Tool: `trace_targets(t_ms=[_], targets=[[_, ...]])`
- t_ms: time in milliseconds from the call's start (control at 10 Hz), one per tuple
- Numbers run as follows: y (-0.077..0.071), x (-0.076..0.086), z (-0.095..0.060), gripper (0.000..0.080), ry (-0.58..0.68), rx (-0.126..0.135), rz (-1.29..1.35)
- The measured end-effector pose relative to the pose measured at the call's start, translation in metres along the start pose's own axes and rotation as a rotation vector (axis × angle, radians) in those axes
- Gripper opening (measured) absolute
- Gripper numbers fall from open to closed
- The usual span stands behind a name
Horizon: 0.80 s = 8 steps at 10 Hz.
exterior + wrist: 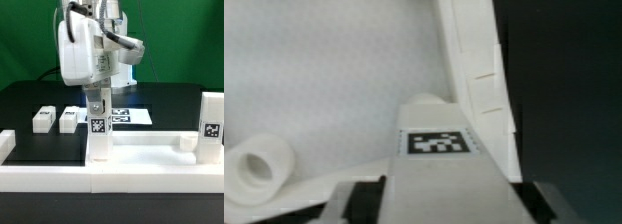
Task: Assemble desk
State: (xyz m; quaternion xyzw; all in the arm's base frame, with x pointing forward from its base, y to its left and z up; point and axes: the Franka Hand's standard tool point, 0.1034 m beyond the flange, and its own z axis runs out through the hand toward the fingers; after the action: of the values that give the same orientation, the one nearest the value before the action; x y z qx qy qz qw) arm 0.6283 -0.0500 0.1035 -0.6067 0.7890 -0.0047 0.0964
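Desk leg (97, 128): upright on tabletop panel (150, 165), likely for seating. Gripper (441, 192) fingers (352, 202) flank it, gripping it. Spare legs (55, 120) at nine o'clock.

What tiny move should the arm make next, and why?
Probably open the fingers and turn the gripper around the leg to grip it again: it stands upright on the tabletop with the fingers either side, and another leg lies waiting. The jaws still grip it.
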Motion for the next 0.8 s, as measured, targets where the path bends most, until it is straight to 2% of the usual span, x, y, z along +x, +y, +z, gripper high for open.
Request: trace_targets(t_ms=[100, 200, 300, 500, 800], targets=[[0.0001, -0.0002, 0.0001, 0.0487, 0.000, 0.000, -0.031], [0.0001, -0.0001, 0.0004, 0.0487, 0.001, -0.001, -0.068], [0.0001, -0.0011, 0.0021, 0.0624, 0.000, -0.010, -0.111], [-0.0011, -0.0073, 0.0028, 0.0645, 0.010, -0.014, -0.360], [-0.0008, -0.0072, 0.0032, 0.0648, 0.004, -0.014, -0.593]])
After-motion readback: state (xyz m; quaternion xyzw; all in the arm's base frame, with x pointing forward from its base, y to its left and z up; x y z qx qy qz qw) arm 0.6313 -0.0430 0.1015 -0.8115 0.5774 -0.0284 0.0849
